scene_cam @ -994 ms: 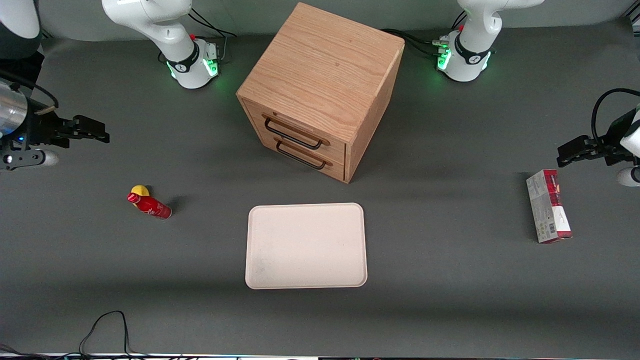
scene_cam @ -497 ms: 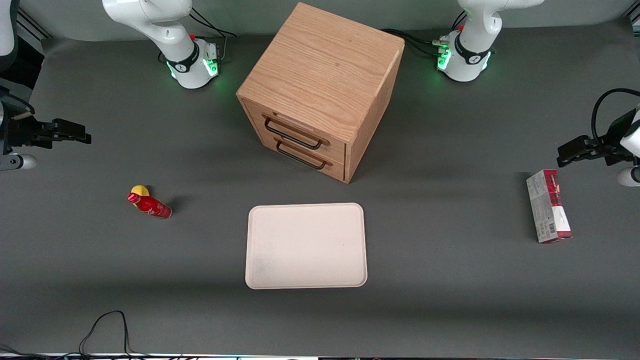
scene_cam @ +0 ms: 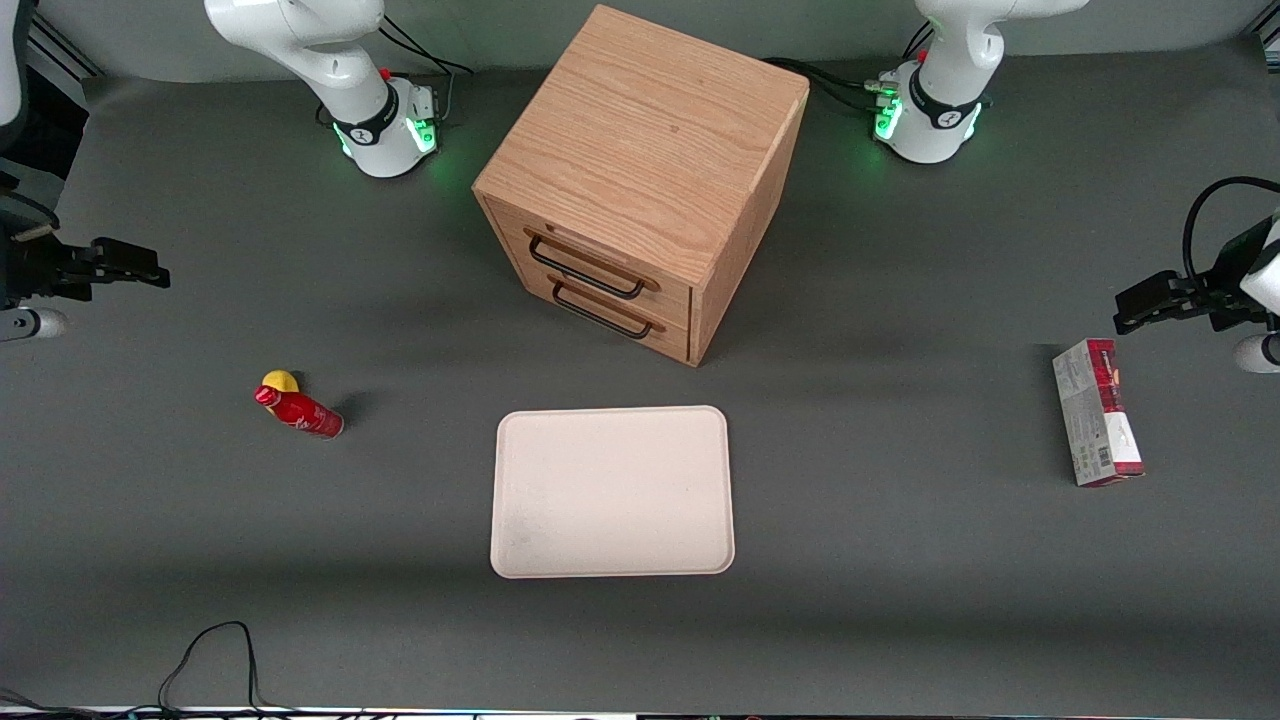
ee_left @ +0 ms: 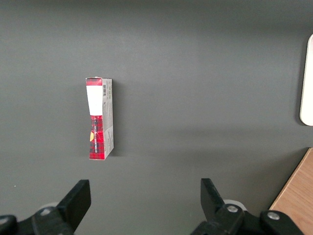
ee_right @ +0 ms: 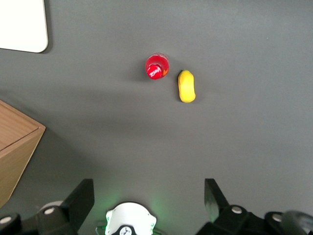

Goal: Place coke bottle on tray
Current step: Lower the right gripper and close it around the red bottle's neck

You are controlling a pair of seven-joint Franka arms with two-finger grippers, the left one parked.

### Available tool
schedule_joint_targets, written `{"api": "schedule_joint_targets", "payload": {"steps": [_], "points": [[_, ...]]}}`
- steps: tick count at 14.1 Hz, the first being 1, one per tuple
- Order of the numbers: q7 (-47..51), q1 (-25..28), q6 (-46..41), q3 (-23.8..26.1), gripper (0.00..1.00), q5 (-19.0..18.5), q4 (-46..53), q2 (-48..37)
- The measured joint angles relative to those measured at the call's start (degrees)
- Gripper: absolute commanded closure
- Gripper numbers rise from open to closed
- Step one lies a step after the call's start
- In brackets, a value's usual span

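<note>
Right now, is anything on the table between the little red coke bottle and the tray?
No. The front view shows only bare grey table between the coke bottle and the tray. The open gripper hangs apart, above the table.

White glossy arm, green-lit base — black claw, black cables

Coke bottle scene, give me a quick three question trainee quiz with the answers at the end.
1. True or false: the coke bottle already sits on the tray.
2. What small object is right beside the bottle? A) yellow rounded object B) carton C) cabinet
3. Fill in: the gripper is ____ and holds nothing, off at the working arm's end of the table.

Key: 1 false, it stands on the table; 2 A; 3 open.
</note>
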Motion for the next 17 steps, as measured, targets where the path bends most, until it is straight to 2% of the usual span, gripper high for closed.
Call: {"api": "schedule_joint_targets", "payload": {"steps": [8,17], "points": [[0.1,0.1,22.7,0.0,0.00,0.0,-16.7,0.6],[2.0,1.4,40.4,0.5,0.00,1.0,-23.2,6.2]]}}
